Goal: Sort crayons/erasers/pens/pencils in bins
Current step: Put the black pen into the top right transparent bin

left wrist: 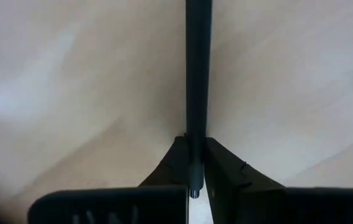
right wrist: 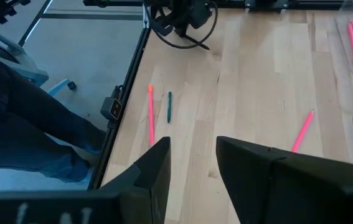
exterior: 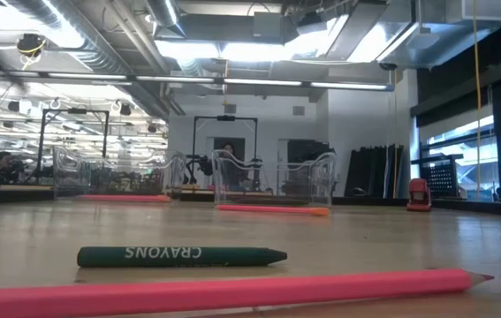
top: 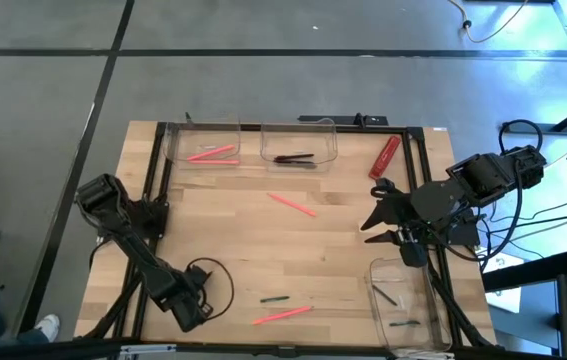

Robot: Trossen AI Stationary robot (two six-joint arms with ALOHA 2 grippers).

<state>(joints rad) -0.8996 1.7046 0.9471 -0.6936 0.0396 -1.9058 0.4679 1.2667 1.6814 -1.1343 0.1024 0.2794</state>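
A slim black pen [left wrist: 196, 81] is pinched between the left gripper's [left wrist: 196, 171] fingers [left wrist: 226, 174] low over the tabletop [top: 323, 250], its shaft running straight out ahead of them. The right gripper [right wrist: 192, 162] is held with fingers parted and empty; just beside it stands a clear bin [top: 408, 300].

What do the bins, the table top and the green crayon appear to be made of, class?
The bins: probably clear, glossy plastic; contents and room show through the walls.
The table top: looks like pale wood with a smooth matt finish; plank seams and grain show.
The green crayon: likely wax in a dull paper wrapper printed CRAYONS, though the wax cannot be confirmed.
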